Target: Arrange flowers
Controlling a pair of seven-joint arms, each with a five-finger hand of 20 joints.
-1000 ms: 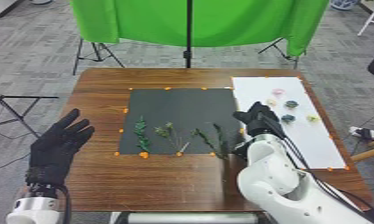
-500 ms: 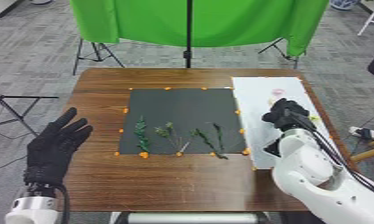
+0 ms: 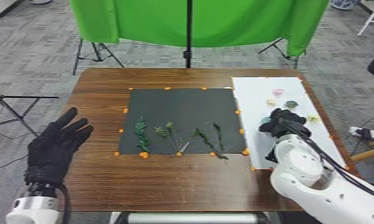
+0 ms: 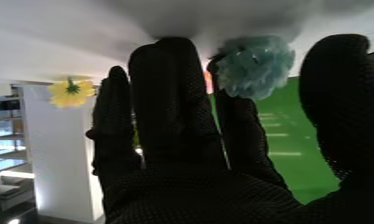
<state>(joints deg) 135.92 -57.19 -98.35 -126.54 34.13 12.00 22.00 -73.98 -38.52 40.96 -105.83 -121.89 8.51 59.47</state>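
My right hand point(image 3: 285, 123) is low over the white sheet, fingers and thumb apart. In the right wrist view, the pale teal flower point(image 4: 257, 67) lies between the thumb and the straight fingers of my right hand point(image 4: 192, 197), without a visible pinch. A bit of it shows by the fingers in the head view. Around the hand lie a yellow flower point(image 3: 312, 119), a blue-grey flower point(image 3: 292, 104), a cream flower point(image 3: 271, 102) and a pink flower point(image 3: 278, 92). Green stems point(image 3: 141, 135) rest on the black mat point(image 3: 179, 107). My left hand point(image 3: 54, 145) is open at the table's left edge.
The brown table point(image 3: 179, 177) carries the mat and sheet, both edged with orange marks. Beyond its far edge stand a green backdrop point(image 3: 148, 22) and a black pole point(image 3: 189, 30). A tripod point(image 3: 15, 112) is on the left.
My right hand moved right from the mat's edge onto the white sheet, then slightly nearer, uncovering the blue-grey, cream and yellow flowers. The left hand stays nearly still.
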